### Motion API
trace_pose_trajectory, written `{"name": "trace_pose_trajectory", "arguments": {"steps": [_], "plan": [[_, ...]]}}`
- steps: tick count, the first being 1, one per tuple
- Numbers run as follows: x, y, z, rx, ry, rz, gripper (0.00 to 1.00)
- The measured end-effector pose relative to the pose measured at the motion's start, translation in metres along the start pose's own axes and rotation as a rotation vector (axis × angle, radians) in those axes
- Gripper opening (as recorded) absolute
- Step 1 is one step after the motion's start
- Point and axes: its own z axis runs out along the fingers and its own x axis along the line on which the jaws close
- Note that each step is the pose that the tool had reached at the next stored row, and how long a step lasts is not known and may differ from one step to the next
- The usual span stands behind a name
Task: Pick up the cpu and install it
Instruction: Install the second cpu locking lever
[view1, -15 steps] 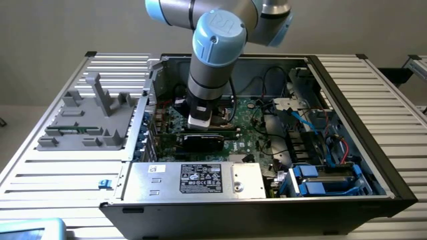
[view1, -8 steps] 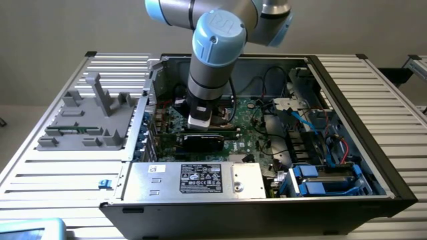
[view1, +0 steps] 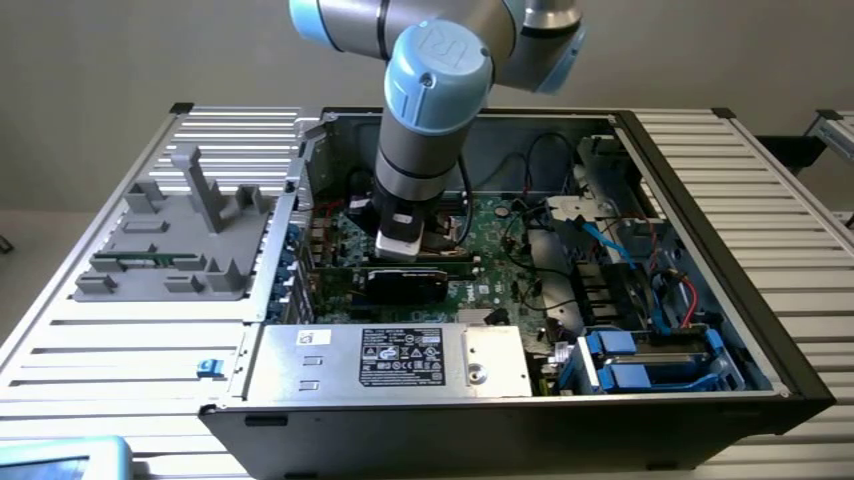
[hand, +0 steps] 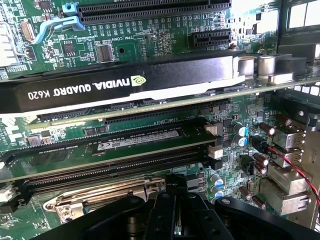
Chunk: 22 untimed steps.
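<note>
My gripper (hand: 176, 183) hangs low over the green motherboard (hand: 165, 40) inside the open computer case (view1: 694, 200). Its black fingers are shut together, and I see nothing between them. Just beside the fingertips lies the silvery metal frame of the processor socket (hand: 100, 197), partly covered by the gripper body. The cpu is hidden or out of view. In the exterior view the gripper (view1: 404, 250) sits at the end of the arm, near the middle of the board, just above the black graphics card (view1: 407, 283).
A black NVIDIA graphics card (hand: 120, 85) stands upright across the board. A memory stick (hand: 140, 140) sits in its slot beside an open slot (hand: 115, 167). Capacitors and a red wire (hand: 295, 167) are close by. A grey tray (view1: 174, 250) lies at the exterior view's left.
</note>
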Motion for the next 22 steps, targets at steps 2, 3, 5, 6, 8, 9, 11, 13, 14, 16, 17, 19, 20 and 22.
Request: {"name": "trace_pose_trajectory", "arguments": {"steps": [2,3,5,6,8,9,11,13,14,16,17,19,20,22], "plan": [[0.000,0.0005,-0.0001,0.0003,0.0001,0.000,0.11],[0.000,0.0009,-0.0002,0.0005,0.0000,0.000,0.11],[0.000,0.0015,-0.0006,0.0006,0.0000,0.000,0.11],[0.000,0.0015,-0.0019,0.0009,0.0000,0.000,0.11],[-0.001,0.0001,-0.0071,0.0015,-0.0001,0.000,0.11],[-0.002,-0.0010,-0.0115,0.0015,-0.0002,0.000,0.11],[-0.004,-0.0034,-0.0204,0.0014,-0.0002,0.000,0.11],[-0.005,-0.0058,-0.0290,0.0012,-0.0004,-0.001,0.11],[-0.005,-0.0071,-0.0333,0.0011,-0.0004,-0.001,0.11],[-0.006,-0.0098,-0.0419,0.0012,-0.0004,-0.002,0.11],[-0.006,-0.0111,-0.0464,0.0009,-0.0005,-0.002,0.11],[-0.006,-0.0140,-0.0554,0.0010,-0.0005,-0.001,0.11],[-0.006,-0.0152,-0.0593,0.0010,-0.0005,-0.001,0.11],[-0.006,-0.0171,-0.0655,0.0010,-0.0001,-0.002,0.11]]}}
